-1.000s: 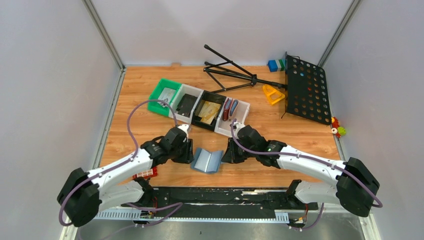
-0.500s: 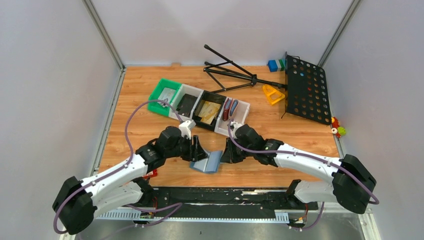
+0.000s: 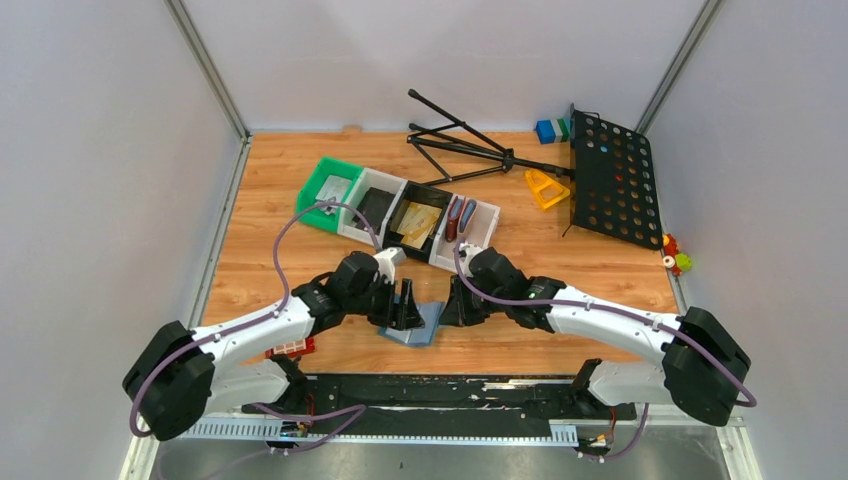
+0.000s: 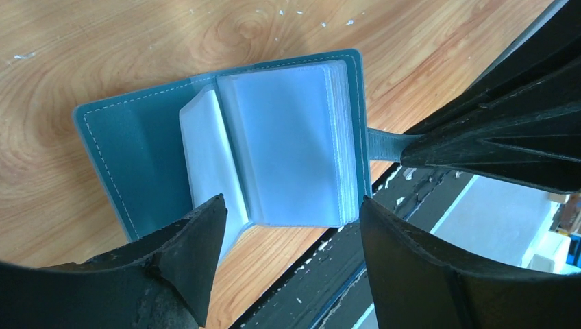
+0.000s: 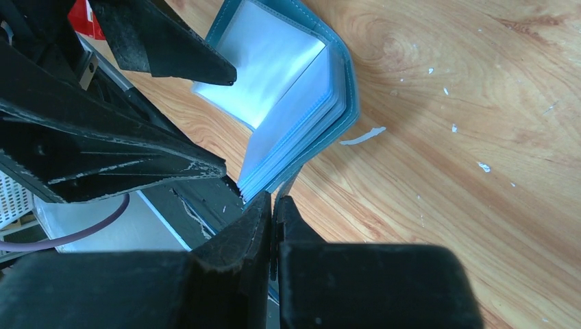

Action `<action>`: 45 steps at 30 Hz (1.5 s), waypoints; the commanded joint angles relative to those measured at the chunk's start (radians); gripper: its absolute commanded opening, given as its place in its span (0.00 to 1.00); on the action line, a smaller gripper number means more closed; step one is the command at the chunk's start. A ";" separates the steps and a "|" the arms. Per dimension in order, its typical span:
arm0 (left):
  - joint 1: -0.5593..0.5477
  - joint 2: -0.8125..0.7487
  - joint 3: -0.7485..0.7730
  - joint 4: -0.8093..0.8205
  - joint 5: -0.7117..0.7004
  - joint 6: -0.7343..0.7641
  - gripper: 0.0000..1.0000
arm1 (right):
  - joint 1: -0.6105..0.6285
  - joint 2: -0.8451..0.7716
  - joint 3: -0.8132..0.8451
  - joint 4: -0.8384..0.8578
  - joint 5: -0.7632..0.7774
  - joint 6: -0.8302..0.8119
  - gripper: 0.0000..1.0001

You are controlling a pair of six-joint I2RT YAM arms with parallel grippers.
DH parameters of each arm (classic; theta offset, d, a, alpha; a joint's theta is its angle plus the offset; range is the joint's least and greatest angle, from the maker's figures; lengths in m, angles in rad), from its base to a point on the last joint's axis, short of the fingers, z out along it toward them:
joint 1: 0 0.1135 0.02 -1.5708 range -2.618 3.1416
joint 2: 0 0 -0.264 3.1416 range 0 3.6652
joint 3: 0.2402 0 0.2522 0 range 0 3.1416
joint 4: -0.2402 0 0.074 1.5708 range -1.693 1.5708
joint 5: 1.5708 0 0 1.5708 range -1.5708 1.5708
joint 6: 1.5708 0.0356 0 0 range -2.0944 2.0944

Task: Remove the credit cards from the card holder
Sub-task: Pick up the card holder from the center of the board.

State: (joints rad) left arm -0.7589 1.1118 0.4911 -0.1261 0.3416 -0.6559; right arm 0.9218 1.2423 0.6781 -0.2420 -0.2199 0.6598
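**Open card holder [image 3: 426, 318] under left hand [image 3: 408, 304]; right hand [image 3: 452, 308] pins its strap**

The card holder lies open at the middle of the desk's [image 3: 560, 255] near edge. Its clear sleeve stack [image 4: 288, 147] faces up, and the fold runs roughly near-to-far. The left hand sits directly above it, spread wide and holding nothing, with its jaws straddling the stack's width at the end towards the near edge. The right hand is fully closed, pinching the strap on the holder's right cover edge from the right side. No credit cards are distinguishable in the sleeves. My read is that the left hand pulls and the right hand anchors, so the left hand needs to come down onto a sleeve mouth.
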 commanded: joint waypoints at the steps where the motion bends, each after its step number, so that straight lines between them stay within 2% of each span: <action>1: -0.020 0.023 0.061 -0.007 -0.011 0.047 0.79 | 0.005 -0.003 0.040 0.037 -0.012 -0.010 0.00; 10: -0.045 0.074 0.070 0.002 -0.032 0.055 0.83 | 0.005 -0.003 0.043 0.036 -0.018 -0.014 0.00; 14: -0.049 0.107 0.082 -0.012 -0.047 0.056 0.77 | 0.005 -0.005 0.043 0.035 -0.016 -0.017 0.00; 22: -0.062 0.130 0.085 -0.010 -0.059 0.052 0.76 | 0.005 -0.010 0.038 0.035 -0.019 -0.014 0.00; 29: -0.071 0.144 0.079 -0.010 -0.059 0.053 0.82 | 0.005 -0.011 0.034 0.037 -0.018 -0.012 0.00; 34: -0.072 0.154 0.078 -0.017 -0.069 0.053 0.82 | 0.005 -0.014 0.034 0.037 -0.019 -0.010 0.00; 45: -0.082 0.237 0.117 -0.131 -0.156 0.076 0.77 | 0.005 -0.031 0.033 0.027 -0.010 -0.007 0.00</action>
State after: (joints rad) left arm -0.8322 1.3037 0.5694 -0.1799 0.2592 -0.6147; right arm 0.9218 1.2419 0.6800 -0.2436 -0.2264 0.6598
